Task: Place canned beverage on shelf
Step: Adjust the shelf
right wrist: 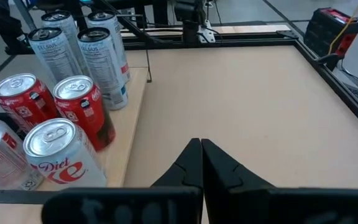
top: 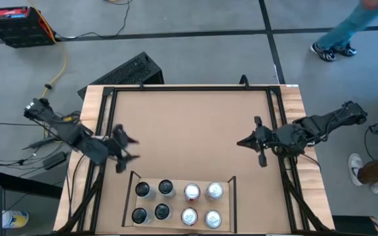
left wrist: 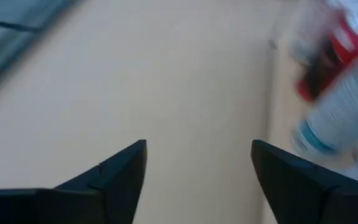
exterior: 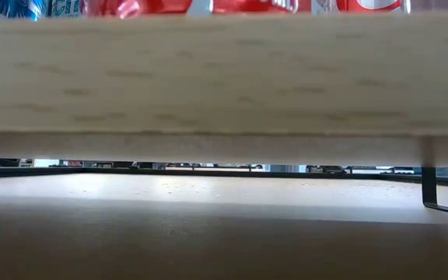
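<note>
— High view first: where are my arms?

— I see the left gripper (top: 125,149) over the table's (top: 195,124) left side, well above the tabletop, fingers (left wrist: 114,177) wide apart, holding nothing. My right gripper (top: 253,143) reaches in from the right side, fingers pressed together, also holding nothing.

— And the cans?

— Eight cans (top: 176,202) stand on the shelf (top: 227,196) at the near edge, between both arms.

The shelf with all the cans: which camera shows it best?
The high view: the whole shelf with eight cans in two rows. The right wrist view shows all eight cans and most of the shelf, the low view only its front edge, the left wrist view a blurred strip.
</note>
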`<state>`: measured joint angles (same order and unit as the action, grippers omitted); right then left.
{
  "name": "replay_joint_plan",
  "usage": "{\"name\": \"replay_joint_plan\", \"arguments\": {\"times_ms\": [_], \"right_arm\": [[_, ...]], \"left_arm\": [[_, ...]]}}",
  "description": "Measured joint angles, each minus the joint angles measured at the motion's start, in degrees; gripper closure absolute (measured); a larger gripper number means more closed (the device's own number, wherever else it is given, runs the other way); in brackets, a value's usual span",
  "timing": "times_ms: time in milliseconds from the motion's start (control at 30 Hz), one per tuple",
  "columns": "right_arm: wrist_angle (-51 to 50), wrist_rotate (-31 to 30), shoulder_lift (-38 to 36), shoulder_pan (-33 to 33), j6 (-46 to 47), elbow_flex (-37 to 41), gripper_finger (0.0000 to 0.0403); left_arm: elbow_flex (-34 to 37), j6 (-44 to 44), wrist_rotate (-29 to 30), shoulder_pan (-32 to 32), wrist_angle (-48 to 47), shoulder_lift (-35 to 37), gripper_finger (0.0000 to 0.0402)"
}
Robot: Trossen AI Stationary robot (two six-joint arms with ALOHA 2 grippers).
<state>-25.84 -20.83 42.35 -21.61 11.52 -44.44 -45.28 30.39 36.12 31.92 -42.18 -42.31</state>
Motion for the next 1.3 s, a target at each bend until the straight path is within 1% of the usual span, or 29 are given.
{"name": "replay_joint_plan", "arguments": {"times_ms": [67, 100, 200, 267, 400, 433, 600, 800, 967, 1100, 1233, 1300], "right_arm": [[0.2, -0.1, 0.1, 0.0, 0.0, 0.1, 0.0383], [0.3, -0.1, 0.1, 0.0, 0.3, 0.1, 0.0383], [1.0, -0.1, 0.0, 0.0, 0.9, 0.1, 0.0383], [1.1, -0.1, -0.1, 0.0, 0.9, 0.1, 0.0383], [1.1, -0.1, 0.0, 0.0, 0.9, 0.1, 0.0382], [1.1, -0.1, 0.0, 0.0, 0.7, 0.1, 0.0382], [1.1, -0.1, 0.0, 0.0, 0.6, 0.1, 0.0382], [1.1, -0.1, 0.0, 0.0, 1.1, 0.1, 0.0382], [1.1, -0.1, 0.0, 0.0, 1.1, 0.1, 0.0382], [1.1, -0.1, 0.0, 0.0, 1.1, 0.1, 0.0382], [1.1, -0.1, 0.0, 0.0, 1.1, 0.1, 0.0382], [1.2, -0.1, 0.0, 0.0, 1.1, 0.1, 0.0382]], "left_arm": [[4.4, -2.9, -4.5, -0.1, 5.4, -0.3, 0.0145], [5.6, -3.9, -6.1, -0.1, 6.1, -0.6, 0.0154], [6.1, -4.4, -7.1, -0.1, 4.5, -1.6, 0.0185], [6.0, -4.3, -9.1, -0.1, 2.8, -2.0, 0.0206], [5.8, -6.0, -19.5, 0.1, 6.7, -1.9, 0.0251], [5.8, -6.3, -20.8, 0.4, 7.4, -1.9, 0.0263], [5.8, -6.0, -21.2, 1.1, 8.3, -1.9, 0.0314], [5.8, -4.4, -23.6, 1.1, 9.2, -2.0, 0.0354], [5.8, -2.9, -24.9, 1.3, 9.8, -2.0, 0.0379], [5.8, -2.8, -25.0, 2.7, 11.8, -2.5, 0.0398], [5.8, -4.1, -25.0, 3.8, 14.4, -3.5, 0.0399], [5.7, -5.7, -23.7, 3.7, 14.4, -3.4, 0.0400]]}}
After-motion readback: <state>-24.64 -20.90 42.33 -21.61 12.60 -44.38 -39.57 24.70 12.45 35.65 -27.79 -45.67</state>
